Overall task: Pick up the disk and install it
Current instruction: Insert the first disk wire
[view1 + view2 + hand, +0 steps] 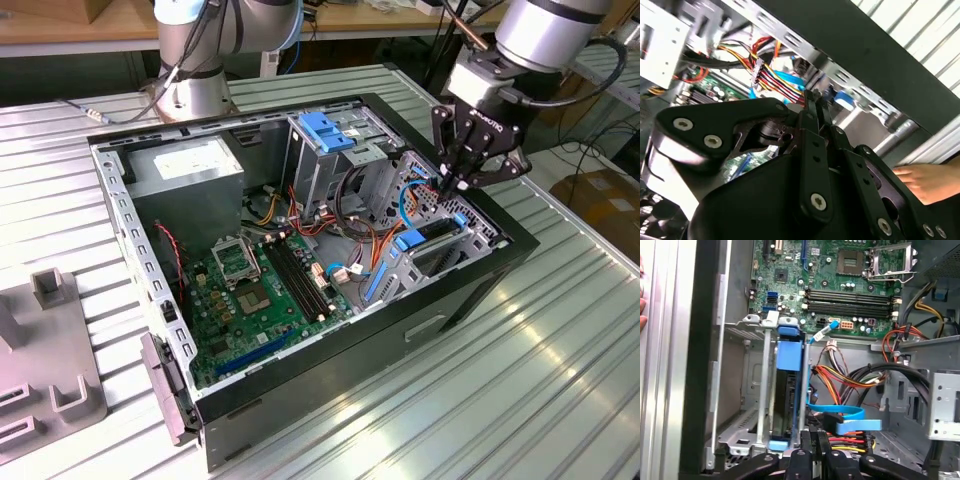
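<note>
In the exterior view, the gripper (462, 183) was poised over the open computer case (480, 290), near the blue drive cage (330, 132). In the first wrist view, the disk (788, 390) was seated upright in its bay, jaws pressed together just beside it

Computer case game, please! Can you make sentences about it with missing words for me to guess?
1. The motherboard inside the case is coloured ___.
2. In the first wrist view, the disk stands in its bay with ___ rails.
3. In the second wrist view, a person's ___ shows outside the case.

Missing words: green; blue; hand.
</note>
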Tool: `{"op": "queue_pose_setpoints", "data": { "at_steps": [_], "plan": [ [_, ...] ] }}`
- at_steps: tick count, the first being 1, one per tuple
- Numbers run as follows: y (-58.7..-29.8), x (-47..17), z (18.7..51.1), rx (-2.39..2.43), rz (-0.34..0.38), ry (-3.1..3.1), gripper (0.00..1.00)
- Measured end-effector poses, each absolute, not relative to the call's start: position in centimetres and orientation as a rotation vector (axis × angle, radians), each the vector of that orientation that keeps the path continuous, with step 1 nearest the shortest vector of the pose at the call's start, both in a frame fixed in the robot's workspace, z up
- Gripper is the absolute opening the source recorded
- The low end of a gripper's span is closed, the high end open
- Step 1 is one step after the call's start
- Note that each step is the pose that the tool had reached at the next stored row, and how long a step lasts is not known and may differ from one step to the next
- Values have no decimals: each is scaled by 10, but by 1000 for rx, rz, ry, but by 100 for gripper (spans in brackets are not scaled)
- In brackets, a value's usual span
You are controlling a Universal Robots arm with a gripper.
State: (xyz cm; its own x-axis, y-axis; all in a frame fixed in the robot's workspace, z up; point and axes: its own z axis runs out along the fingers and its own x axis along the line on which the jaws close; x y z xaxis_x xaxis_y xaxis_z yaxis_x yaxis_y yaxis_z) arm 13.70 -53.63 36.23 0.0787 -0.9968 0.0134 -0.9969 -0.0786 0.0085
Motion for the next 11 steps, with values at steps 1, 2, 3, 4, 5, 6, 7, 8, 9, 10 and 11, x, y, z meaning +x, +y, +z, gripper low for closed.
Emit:
{"op": "queue_pose_setpoints", "data": {
  "at_steps": [1,2,3,4,5,6,7,8,9,10,11],
  "plan": [
    [-539,137,362,2296,7,-2122,17],
    [-539,136,361,2296,6,-2122,17],
    [-540,136,360,2296,7,-2122,17],
    [-540,135,358,2295,6,-2123,17],
    [-540,134,357,2292,7,-2126,17],
    [-540,134,356,2287,6,-2132,17],
    [-540,133,355,2285,6,-2134,17],
    [-540,133,354,2284,6,-2135,17],
    [-541,132,354,2282,6,-2136,17],
    [-541,132,354,2275,7,-2144,17],
    [-541,132,353,2266,7,-2153,17]
  ]
}}
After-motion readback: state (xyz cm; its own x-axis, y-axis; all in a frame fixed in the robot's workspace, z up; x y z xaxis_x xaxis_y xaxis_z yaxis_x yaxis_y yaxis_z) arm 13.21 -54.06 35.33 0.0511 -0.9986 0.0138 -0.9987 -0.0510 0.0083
